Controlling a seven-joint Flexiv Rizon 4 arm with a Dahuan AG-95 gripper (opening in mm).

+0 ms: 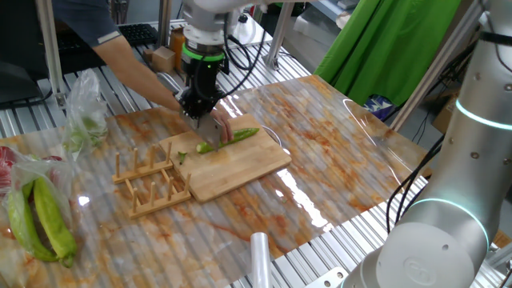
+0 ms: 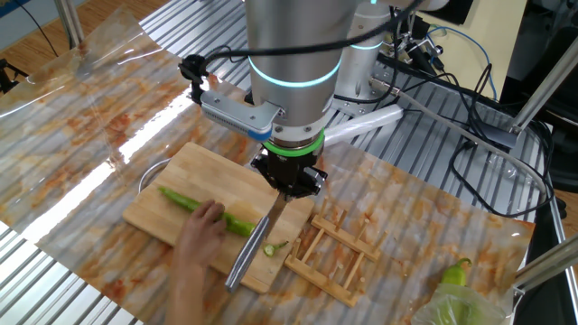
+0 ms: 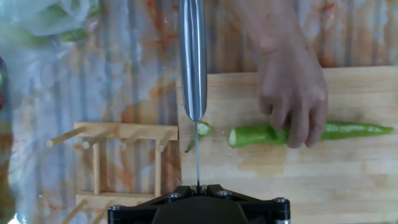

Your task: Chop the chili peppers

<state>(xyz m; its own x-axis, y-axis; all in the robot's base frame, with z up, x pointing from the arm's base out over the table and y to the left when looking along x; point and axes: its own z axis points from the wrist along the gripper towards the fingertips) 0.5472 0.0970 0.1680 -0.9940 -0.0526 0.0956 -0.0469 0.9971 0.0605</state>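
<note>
A wooden cutting board (image 1: pixel 240 172) lies on the table's orange-stained clear plastic sheet (image 1: pixel 336 160). Just left of the board stands a small wooden rack (image 1: pixel 148 180) with upright pegs. At the near left edge lie two thick yellow-green peppers (image 1: pixel 40 220), partly inside a clear plastic bag (image 1: pixel 84 116) that holds more greens. A knife (image 3: pixel 193 56) with a steel blade hangs over the board's left end.
</note>
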